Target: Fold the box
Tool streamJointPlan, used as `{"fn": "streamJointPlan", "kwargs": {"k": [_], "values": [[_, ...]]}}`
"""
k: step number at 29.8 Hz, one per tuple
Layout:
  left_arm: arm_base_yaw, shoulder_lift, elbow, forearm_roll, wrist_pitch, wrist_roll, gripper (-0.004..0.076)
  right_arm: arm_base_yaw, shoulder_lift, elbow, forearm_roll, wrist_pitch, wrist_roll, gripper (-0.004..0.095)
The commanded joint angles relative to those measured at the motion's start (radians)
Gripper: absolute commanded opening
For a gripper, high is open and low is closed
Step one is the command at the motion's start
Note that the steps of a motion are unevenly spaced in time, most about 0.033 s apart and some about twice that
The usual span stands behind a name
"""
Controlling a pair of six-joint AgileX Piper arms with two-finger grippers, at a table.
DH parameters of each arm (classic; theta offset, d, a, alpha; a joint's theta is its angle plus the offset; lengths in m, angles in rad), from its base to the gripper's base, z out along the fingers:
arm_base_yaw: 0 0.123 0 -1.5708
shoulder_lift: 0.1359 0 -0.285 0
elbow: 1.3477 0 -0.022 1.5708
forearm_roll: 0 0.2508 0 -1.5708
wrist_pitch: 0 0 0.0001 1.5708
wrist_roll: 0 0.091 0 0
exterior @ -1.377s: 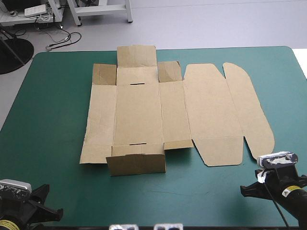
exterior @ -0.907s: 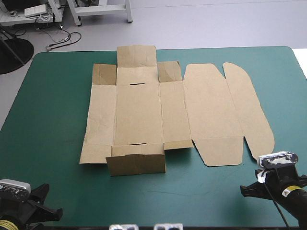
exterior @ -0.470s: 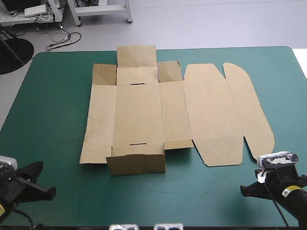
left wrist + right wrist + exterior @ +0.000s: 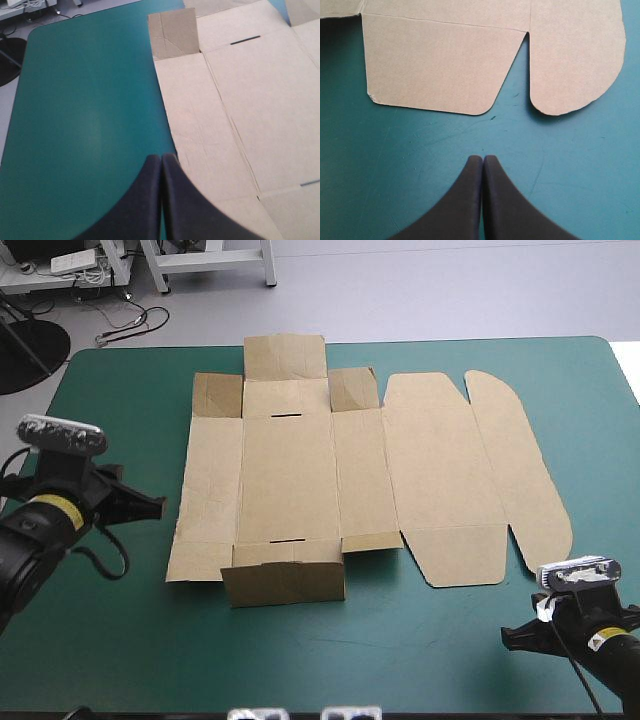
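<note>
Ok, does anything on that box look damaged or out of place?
Nothing serious: the box lies spread out with no tears showing, but its far-left corner flap has wrinkled creases across it.

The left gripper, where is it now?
In the high view the left gripper is at the table's left side, jaws shut, its tip just beside the left edge of the box.
</note>
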Motion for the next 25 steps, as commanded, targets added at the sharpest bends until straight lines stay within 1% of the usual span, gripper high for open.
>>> {"fn": "streamJointPlan", "kwargs": {"k": [1,4,7,10,14,17,20,23,25], "values": [[-0.005,0.092,-0.127,0.094,-0.038,-0.050,-0.0009,0.001,0.003,-0.028,0.004,-0.053,-0.003,-0.0015],[0.025,0.169,-0.214,0.104,-0.020,-0.070,-0.0006,0.001,0.003,-0.028,0.004,-0.053,-0.003,-0.0015],[0.130,0.242,-0.295,0.026,-0.009,-0.046,0.0006,0.001,0.003,-0.028,0.004,-0.053,-0.003,-0.0015],[0.285,0.298,-0.343,-0.146,-0.005,0.058,0.0008,0.001,0.003,-0.028,0.004,-0.053,-0.003,-0.0015],[0.548,0.365,-0.360,-0.482,0.016,0.216,0.0008,0.001,0.003,-0.028,0.004,-0.053,-0.003,-0.0015],[0.755,0.432,-0.360,-0.774,0.081,0.341,0.0008,0.001,0.003,-0.028,0.004,-0.053,-0.003,-0.0015],[0.887,0.508,-0.360,-0.976,0.178,0.445,0.0007,0.001,0.003,-0.028,0.004,-0.053,-0.003,-0.0015],[0.935,0.591,-0.360,-1.033,0.269,0.505,0.0007,0.001,0.003,-0.028,0.004,-0.053,-0.003,-0.0015],[0.936,0.633,-0.360,-1.035,0.299,0.550,0.0007,0.001,0.003,-0.028,0.004,-0.053,0.000,-0.0015]]}}
